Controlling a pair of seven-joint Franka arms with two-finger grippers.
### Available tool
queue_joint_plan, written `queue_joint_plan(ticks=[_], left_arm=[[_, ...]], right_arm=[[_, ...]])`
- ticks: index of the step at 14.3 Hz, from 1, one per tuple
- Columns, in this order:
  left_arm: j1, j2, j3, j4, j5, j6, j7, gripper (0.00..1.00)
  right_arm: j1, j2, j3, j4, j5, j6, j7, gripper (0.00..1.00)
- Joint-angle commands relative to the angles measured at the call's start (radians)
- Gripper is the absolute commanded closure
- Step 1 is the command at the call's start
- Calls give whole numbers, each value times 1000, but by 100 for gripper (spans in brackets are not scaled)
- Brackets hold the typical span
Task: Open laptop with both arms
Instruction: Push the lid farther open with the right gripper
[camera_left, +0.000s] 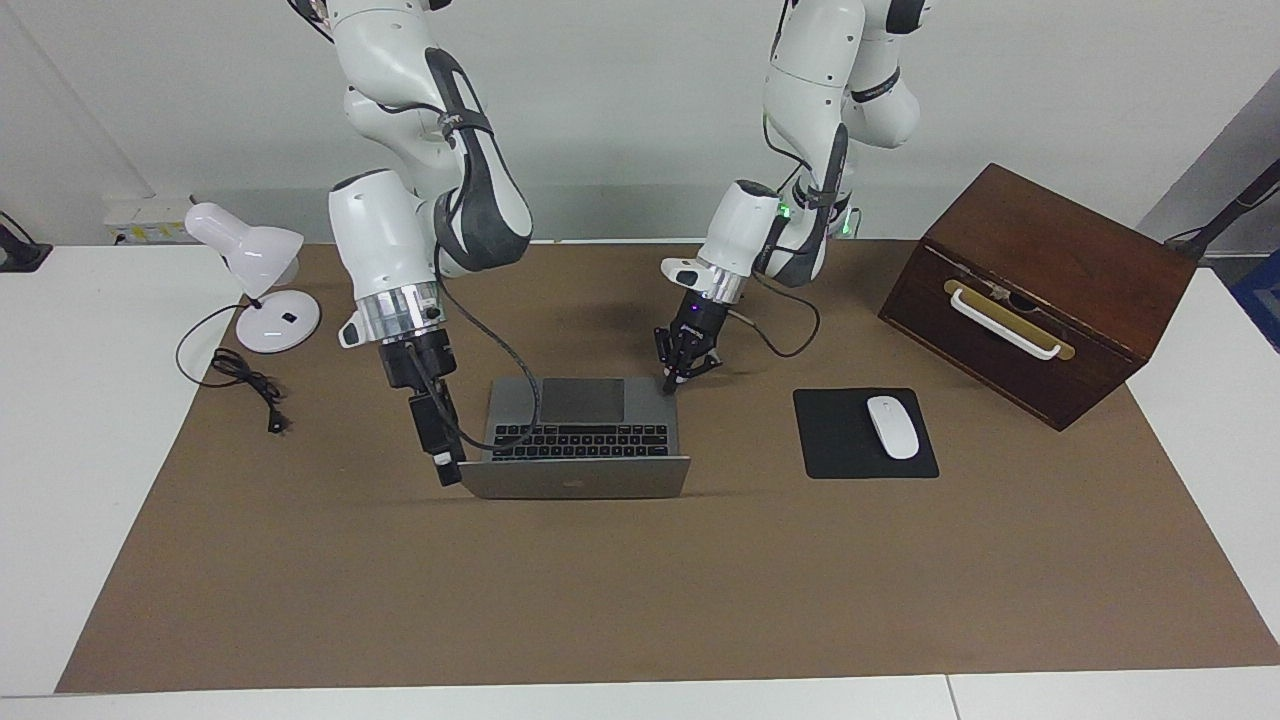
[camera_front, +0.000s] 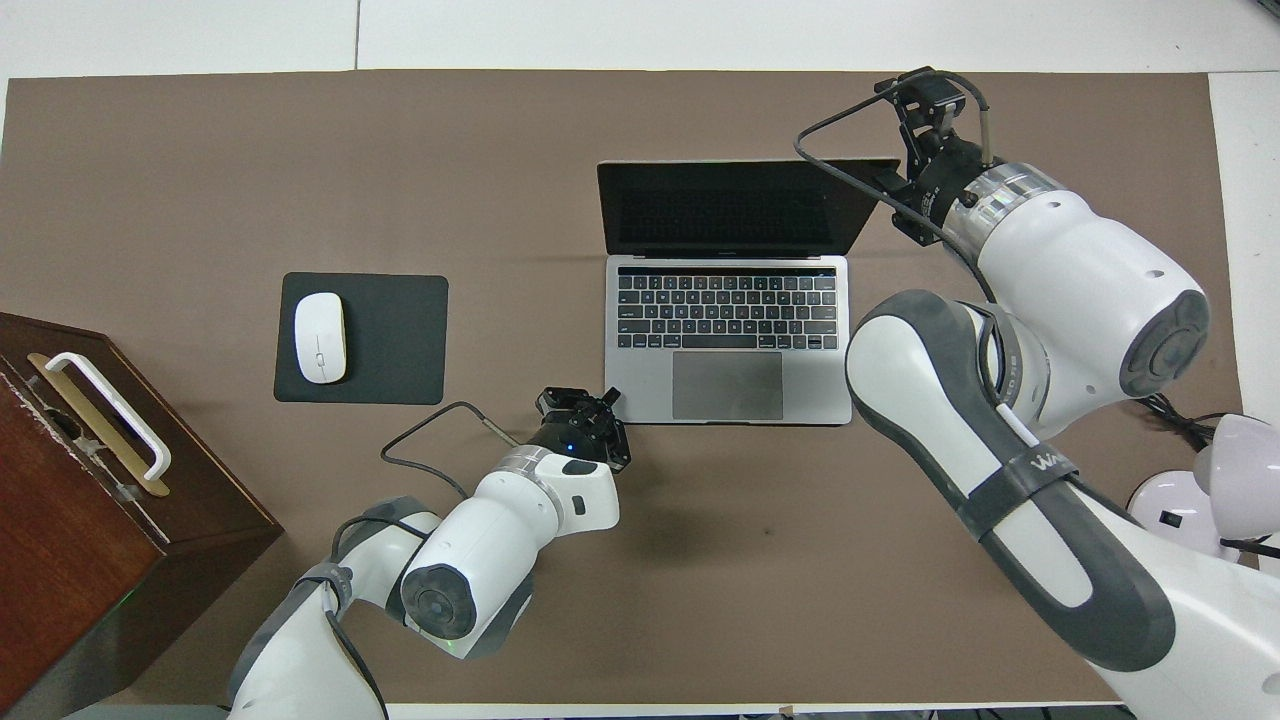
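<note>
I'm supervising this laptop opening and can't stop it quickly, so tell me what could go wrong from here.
1. The right gripper is at the corner of the lid only; pushing further there might twist the screen or over-extend the hinge.
2. The left gripper bears on one corner of the laptop base; if it slips, the base could slide or lift.
3. The right arm's cable loops over the top of the lid and may snag.

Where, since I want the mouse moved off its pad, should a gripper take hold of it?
Grip the mouse across its narrow width, about halfway along its length, coming straight down from above. It lies flat on the mouse pad, low and domed, so only its two long sides give the jaws faces to close on. Those sides run away from the robots.
</note>
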Motion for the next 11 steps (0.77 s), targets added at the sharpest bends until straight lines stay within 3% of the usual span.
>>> queue_joint_plan(ticks=[1, 5, 8, 11], left_arm=[[-9, 37, 9, 14, 5, 21, 14, 100], [-10, 37, 9, 12, 5, 19, 15, 100], [-13, 37, 7, 14, 0, 19, 15, 100], [-7, 20, 5, 15, -6, 13, -11, 100]], right_arm=[[-15, 18, 10, 32, 28, -20, -41, 0], [17, -22, 13, 20, 40, -90, 0, 0], [11, -110, 10, 11, 40, -250, 37, 0], [-10, -193, 5, -39, 40, -325, 46, 0]])
